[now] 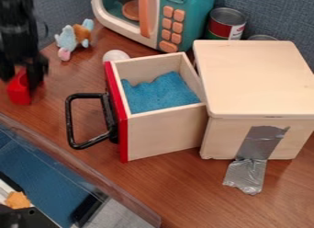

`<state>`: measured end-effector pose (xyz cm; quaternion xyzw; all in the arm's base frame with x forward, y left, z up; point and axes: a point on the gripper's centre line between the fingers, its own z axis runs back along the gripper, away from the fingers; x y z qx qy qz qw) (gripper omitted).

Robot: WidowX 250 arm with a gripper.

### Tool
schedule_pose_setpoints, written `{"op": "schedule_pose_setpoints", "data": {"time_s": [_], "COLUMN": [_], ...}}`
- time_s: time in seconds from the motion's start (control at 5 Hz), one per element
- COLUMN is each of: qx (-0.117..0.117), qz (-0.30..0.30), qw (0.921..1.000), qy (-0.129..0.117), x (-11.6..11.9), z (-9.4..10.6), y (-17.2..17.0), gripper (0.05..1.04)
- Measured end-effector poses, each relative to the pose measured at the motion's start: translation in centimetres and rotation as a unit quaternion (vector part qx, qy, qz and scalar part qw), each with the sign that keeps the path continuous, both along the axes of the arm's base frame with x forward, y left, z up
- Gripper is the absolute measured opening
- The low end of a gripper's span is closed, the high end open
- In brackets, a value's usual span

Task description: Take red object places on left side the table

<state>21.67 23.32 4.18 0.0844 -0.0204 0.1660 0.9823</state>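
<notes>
— Largest item first, please.

— Brown wood-grain table (171,190), bearing all that follows. On its right, one pale wooden box with a flat lid (257,75), grey tape down its near side.

— Next?

— One open pale wooden drawer with a red front (162,135), left of the box, angled; blue contents within, black loop handle facing left.

— Smaller lots?

— One blue-and-brown plush toy (73,37), far left. Last, one small glossy red block-like object (18,91), at the table's left, well apart from the handle; my black pincer (23,75) is directly over and around its upper part.

— Condition of the pincer?

— How wide it stands, and whether it bears on the red piece, I cannot tell. Nor can I tell if the piece's foot touches the wood.

— Handling notes?

— Probably hard plastic: light, stiff, hardly fragile, a little slippery on its smooth faces. I would take it by two opposite upright sides, midway along, with a moderate squeeze. Held by one end, it might pivot; set down tilted, it might topple.
</notes>
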Motion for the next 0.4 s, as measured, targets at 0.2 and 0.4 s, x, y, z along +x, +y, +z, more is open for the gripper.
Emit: {"op": "schedule_pose_setpoints", "data": {"time_s": [0.2,0.4], "qx": [0.005,0.004], "qz": [-0.006,-0.023], "qw": [0.9994,0.9976], "qy": [-0.035,-0.066], "x": [-1.1,-3.5], "z": [5.8,10.9], "y": [-0.9,-2.9], "gripper": [1.008,1.003]}}
